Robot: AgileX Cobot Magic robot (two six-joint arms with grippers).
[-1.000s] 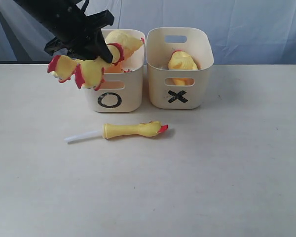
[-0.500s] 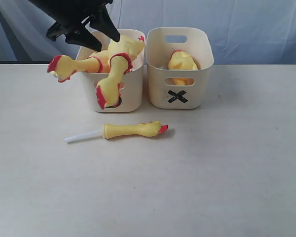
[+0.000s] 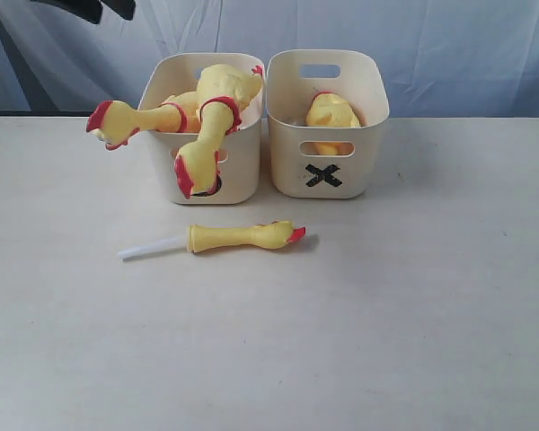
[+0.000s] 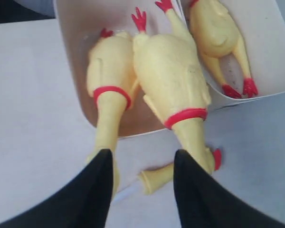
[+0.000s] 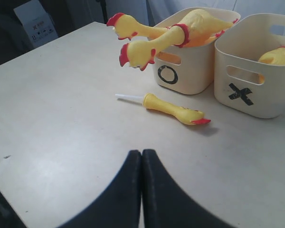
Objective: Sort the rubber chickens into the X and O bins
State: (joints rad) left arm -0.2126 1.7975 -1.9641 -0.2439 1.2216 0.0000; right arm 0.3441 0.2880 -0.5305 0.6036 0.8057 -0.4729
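1. Two cream tubs stand just beside each other at the upper centre of the exterior view: the O bin (image 3: 244,166) on the left, the X bin (image 3: 364,153) on the right, both on the table (image 3: 386,314).
2. O bin: the larger chicken (image 3: 225,81) lies across the rim, its neck hanging down the front wall and its head largely covering the mark. The smaller chicken (image 3: 144,117) pokes its neck out over the left rim, with its head in the air and clear of the bin.
3. X bin: a third chicken (image 3: 331,112) rests inside, and only its upper body shows above the rim.
4. The slim chicken (image 3: 238,236) lies flat on the table in front of the O bin. Its white stick (image 3: 148,249) points to the frame's left and its red-tipped head to the right.
5. Your left gripper (image 4: 142,156) looks steeply down on both bins, its fingers partly open with nothing held. In the exterior view only a dark part of the left arm (image 3: 85,7) shows, at the upper left corner, high above the O bin.
6. Your right gripper (image 5: 141,154) sits high over the table, well apart from the bins and facing them. Its fingers are pressed together with nothing between them.
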